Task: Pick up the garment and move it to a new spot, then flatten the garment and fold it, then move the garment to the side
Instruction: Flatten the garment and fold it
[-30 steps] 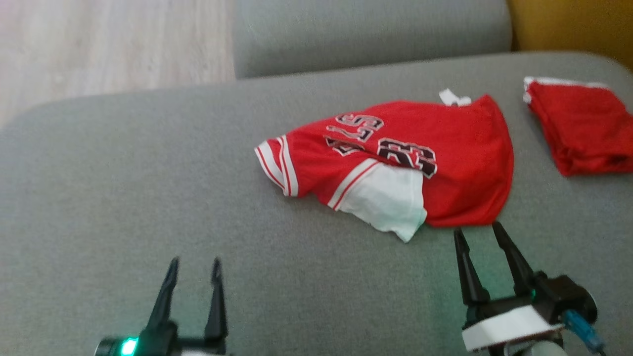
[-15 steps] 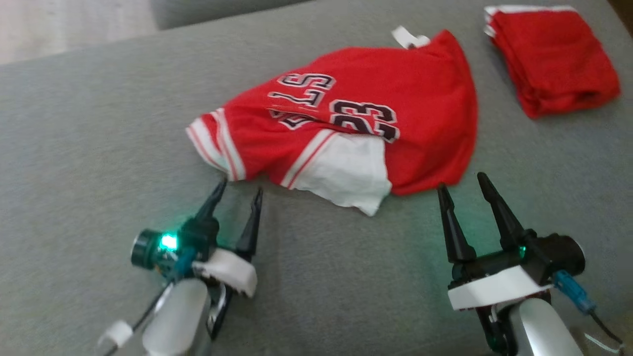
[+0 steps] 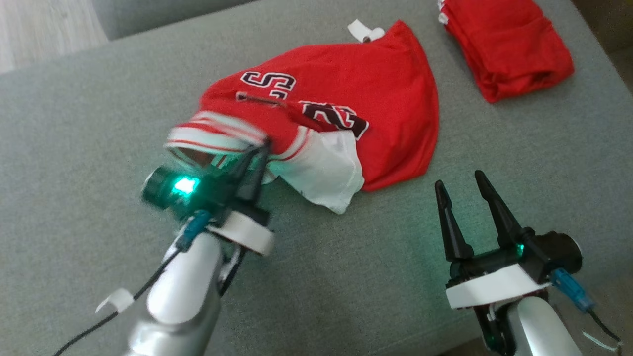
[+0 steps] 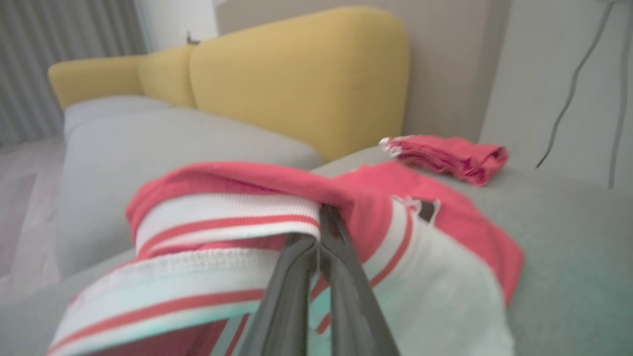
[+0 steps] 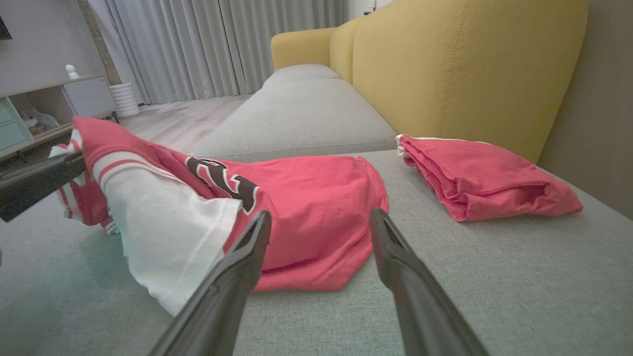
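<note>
Garment (image 3: 385,99): striped hem pinched in left gripper (image 3: 262,149); right gripper (image 3: 457,178) spread, just beside it.

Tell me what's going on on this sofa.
The robot is starting on the red jersey. Its left gripper is shut on the jersey's striped trim, and that edge is up off the grey sofa cushion. The right gripper is open and holds nothing, just short of the jersey's near edge. A folded red garment lies apart at the far right.
</note>
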You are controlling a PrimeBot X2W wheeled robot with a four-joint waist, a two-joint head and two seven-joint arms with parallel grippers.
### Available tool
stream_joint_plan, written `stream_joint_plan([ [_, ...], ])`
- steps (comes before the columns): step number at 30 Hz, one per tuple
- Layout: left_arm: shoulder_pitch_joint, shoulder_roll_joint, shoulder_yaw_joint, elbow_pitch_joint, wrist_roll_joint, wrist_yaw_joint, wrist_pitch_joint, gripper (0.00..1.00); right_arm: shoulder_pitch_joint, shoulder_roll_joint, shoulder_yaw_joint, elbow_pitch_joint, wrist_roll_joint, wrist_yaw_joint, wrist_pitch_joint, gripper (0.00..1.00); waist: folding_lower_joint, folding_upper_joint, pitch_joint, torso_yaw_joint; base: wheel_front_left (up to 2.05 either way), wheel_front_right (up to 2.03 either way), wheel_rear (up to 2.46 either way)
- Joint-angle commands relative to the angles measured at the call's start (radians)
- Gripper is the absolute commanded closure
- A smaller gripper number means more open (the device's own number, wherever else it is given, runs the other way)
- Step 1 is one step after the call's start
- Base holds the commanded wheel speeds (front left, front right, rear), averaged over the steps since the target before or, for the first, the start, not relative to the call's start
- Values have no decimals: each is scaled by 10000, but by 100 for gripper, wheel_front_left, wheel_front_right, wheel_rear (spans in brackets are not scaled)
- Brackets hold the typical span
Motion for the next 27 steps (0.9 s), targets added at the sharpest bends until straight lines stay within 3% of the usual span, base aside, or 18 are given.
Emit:
stream_joint_plan([
  [1,-580,138,-30,-900,68,-117,-78,100,8,-30,271,-254,139,-7,-24,0,1,0,-318,25,0,0,0],
  [6,-1604,149,-693,-1897,-296,-204,-7,100,151,-30,329,-206,254,-7,-24,0,1,0,-783,90,0,0,0],
  [10,-3878,459,-1748,-2810,-1474,-218,822,100,335,-30,409,-154,376,-7,-24,0,1,0,-1367,34,0,0,0],
  [17,-6525,965,-1201,-2378,-1830,-43,1693,100,606,-30,294,-149,473,-7,-24,0,1,0,-1882,104,0,0,0],
  [21,-6301,1432,-863,-1526,-2128,143,2665,100,676,-30,187,-213,506,-7,-24,0,1,0,-1953,254,0,0,0],
  [27,-3184,2551,-533,-1127,-2994,266,3335,100,760,-30,14,-366,511,-7,-24,0,1,0,-1753,542,0,0,0],
])
